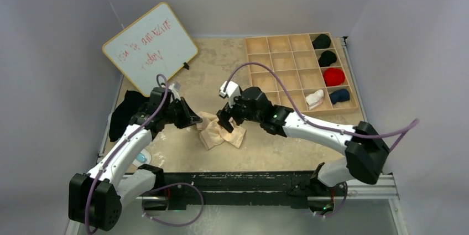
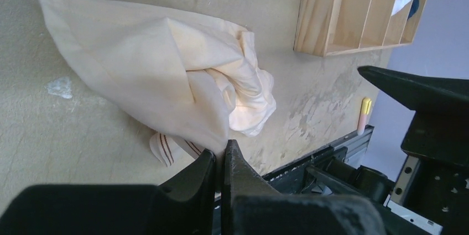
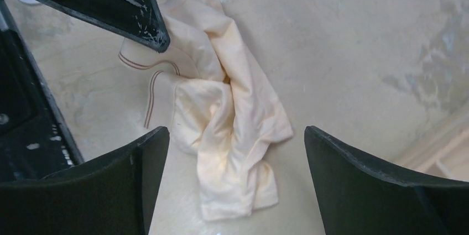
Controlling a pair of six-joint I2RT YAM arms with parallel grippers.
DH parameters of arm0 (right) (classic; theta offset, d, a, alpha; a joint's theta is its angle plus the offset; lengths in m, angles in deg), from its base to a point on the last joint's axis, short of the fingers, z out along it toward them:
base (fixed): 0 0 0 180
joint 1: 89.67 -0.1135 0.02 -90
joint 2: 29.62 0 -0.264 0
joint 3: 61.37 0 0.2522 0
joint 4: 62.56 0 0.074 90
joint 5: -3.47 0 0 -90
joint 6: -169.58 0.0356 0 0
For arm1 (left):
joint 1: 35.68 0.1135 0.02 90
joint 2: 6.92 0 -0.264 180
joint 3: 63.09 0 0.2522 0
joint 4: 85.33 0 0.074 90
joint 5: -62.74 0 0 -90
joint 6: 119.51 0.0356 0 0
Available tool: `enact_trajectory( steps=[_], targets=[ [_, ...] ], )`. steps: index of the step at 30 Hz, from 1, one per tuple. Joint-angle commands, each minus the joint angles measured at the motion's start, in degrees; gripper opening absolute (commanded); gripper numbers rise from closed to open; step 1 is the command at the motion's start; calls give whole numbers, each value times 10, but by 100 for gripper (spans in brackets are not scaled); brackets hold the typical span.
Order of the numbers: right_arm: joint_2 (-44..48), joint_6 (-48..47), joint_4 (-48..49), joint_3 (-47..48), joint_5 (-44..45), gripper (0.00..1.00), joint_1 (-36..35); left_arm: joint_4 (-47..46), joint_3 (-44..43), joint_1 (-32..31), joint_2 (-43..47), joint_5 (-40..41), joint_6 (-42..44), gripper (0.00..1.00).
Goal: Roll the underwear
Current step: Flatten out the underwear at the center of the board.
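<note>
The cream underwear lies crumpled on the table between the two arms; it also shows in the left wrist view and the right wrist view. Its waistband with thin brown stripes pokes out at one side. My left gripper is shut on an edge of the underwear, the cloth pinched between the fingertips, at its left side in the top view. My right gripper is open and empty, hovering well above the right part of the cloth.
A wooden grid tray stands at the back right with rolled black, red, blue and white garments in its right cells. A whiteboard leans at the back left. A black cloth lies at the left edge.
</note>
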Motion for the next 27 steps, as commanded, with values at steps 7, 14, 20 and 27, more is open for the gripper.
enact_trajectory(
  steps=[7, 14, 20, 27],
  targets=[
    [-110, -187, 100, 81, -225, 83, 17, -14, -47, 3, 1, -36, 44, 0],
    [-112, -279, 109, 64, -335, 87, 21, -45, -51, 3, 15, -117, 67, 0],
    [-126, -340, 92, 79, -436, 89, 65, -73, -53, 3, 4, -185, 71, 0],
    [-164, -366, 75, 112, -512, 79, 76, -95, -52, 3, 3, -201, 62, 0]
  ],
)
